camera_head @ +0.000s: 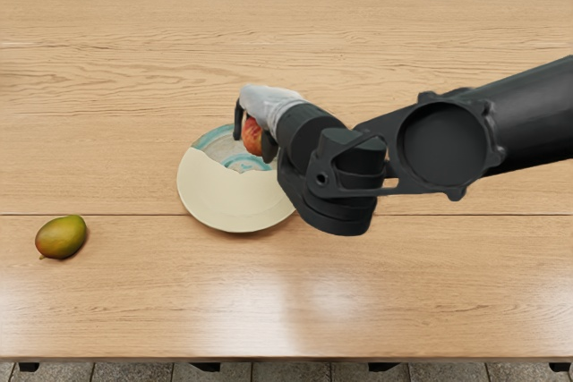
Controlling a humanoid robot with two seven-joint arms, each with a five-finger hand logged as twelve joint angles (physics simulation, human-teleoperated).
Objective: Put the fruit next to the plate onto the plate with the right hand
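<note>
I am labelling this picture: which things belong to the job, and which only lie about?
Belong to the job: right hand, red fruit in its grasp, plate.
Only lying about: mango on the table, far left of the plate.

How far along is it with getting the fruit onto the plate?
Done: the right hand grips a reddish fruit. In hand: holding it over the plate's far edge. Left: setting it down and letting go. A green mango lies apart, far left.
</note>
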